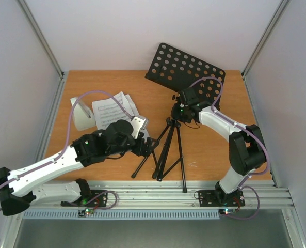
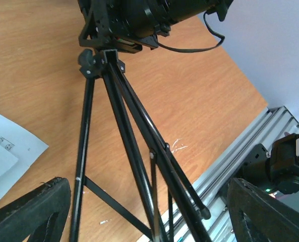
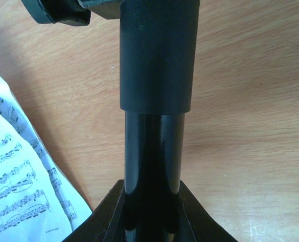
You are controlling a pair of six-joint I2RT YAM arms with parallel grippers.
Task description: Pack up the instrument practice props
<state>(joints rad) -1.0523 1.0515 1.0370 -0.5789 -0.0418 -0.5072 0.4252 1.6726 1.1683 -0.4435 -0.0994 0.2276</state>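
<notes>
You are at the step of collapsing the music stand (image 1: 172, 135), by my reading. Your right gripper (image 3: 152, 222) is clamped on the stand's black centre tube, just by the hub where the legs meet. Your left gripper (image 2: 149, 212) is spread wide and grasps nothing; the tripod legs run between and beyond its two fingers (image 2: 33, 209).

The stand sits in the right half of the table (image 1: 91, 82). Its long axis runs from the near edge towards the far edge. The feet point at the near edge, close to the rail, and the perforated plate (image 1: 183, 70) is at the far edge, towards the far right corner. The legs are only partly spread. I cannot tell whether the stand leans or lies low.

The next move probably calls for your right to open and let go of the tube.

The sheet-music pages (image 1: 111, 111) lie loose towards the far left corner, not yet packed.
</notes>
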